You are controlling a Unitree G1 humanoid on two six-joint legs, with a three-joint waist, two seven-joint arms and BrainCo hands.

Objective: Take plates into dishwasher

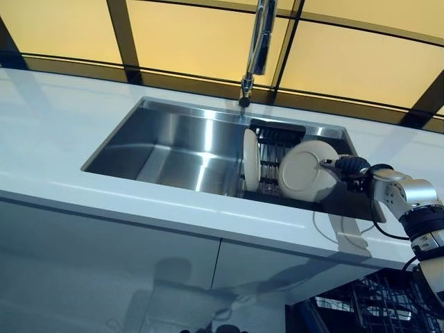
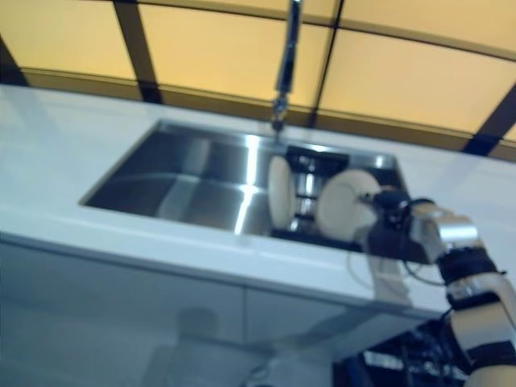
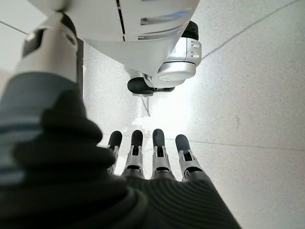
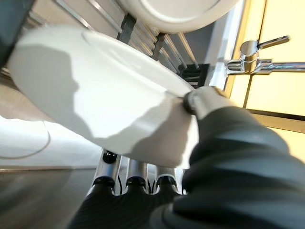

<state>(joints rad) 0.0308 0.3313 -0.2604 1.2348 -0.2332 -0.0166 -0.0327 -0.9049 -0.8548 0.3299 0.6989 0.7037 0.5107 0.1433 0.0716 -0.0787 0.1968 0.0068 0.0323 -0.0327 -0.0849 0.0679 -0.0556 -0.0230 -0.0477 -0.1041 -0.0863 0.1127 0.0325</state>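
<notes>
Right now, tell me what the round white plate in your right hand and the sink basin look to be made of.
Round white plate: likely glazed ceramic, given its smooth, opaque, softly glossy face, though melamine is possible. Sink basin: brushed stainless steel, showing bright streaked reflections. The right hand pinches the plate's rim.

We see a brushed steel sink (image 1: 173, 146) set in a smooth white counter (image 1: 55, 132). The plate (image 1: 305, 173) looks like glossy ceramic, and the faucet (image 1: 258, 41) like polished metal.
</notes>
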